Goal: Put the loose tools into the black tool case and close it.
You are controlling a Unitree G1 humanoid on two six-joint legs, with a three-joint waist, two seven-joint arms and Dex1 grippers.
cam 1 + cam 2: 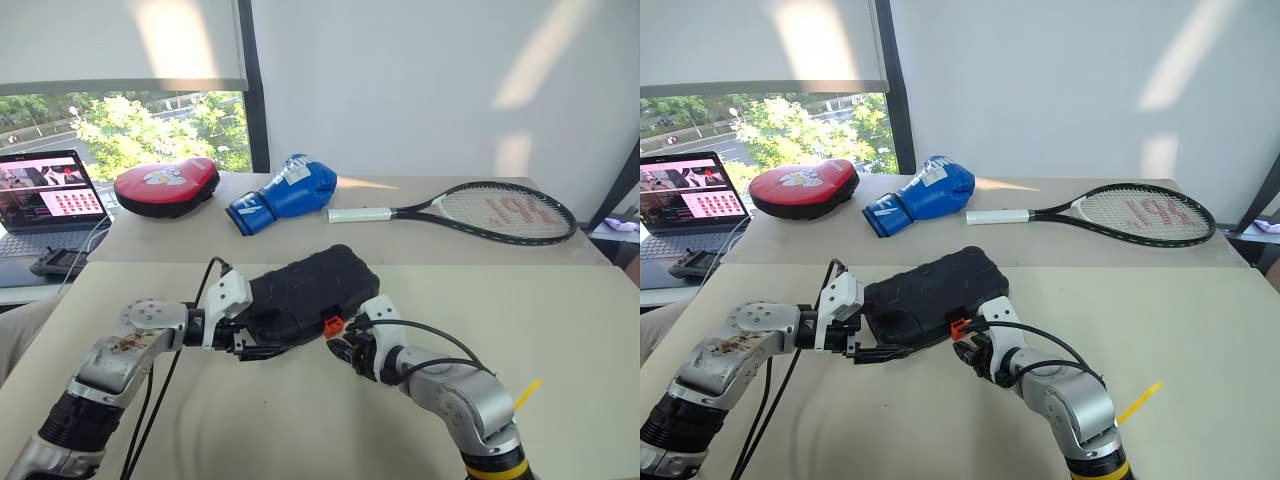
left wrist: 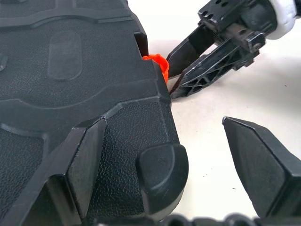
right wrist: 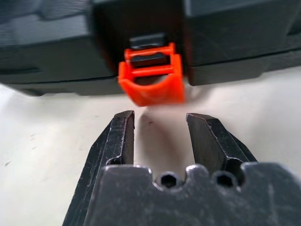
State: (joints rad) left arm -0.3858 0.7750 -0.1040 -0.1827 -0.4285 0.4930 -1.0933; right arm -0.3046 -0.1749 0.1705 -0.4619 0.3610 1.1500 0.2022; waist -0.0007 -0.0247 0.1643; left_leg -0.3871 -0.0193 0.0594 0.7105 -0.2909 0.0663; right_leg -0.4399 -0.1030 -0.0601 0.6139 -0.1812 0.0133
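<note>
Lying shut on the pale bench [image 1: 560, 330], the black tool case [image 1: 305, 290] sits between your two arms, its textured lid down and its orange latch [image 1: 333, 325] facing you at the front edge. With the lid closed, you cannot see what the case holds.

Your left end effector [image 2: 160, 155] stands wide open at the case's near left corner: one finger [image 2: 87, 162] rests on the lid while the other hangs clear over bare bench.

Your right end effector [image 3: 160, 134] is parted, gripping nothing, its two fingertips just short of the latch and lined up either side of it. In the right wrist view the latch sticks out from the seam and looks tilted away from the case, but the blur makes it hard to tell whether it is snapped home.

On the far bench [image 1: 420, 245] lie a red oval pad [image 1: 166, 185], a blue boxing glove [image 1: 284, 193] and a tennis racket [image 1: 470, 212]. A laptop [image 1: 45, 200] at the left edge is cut off by the frame.
</note>
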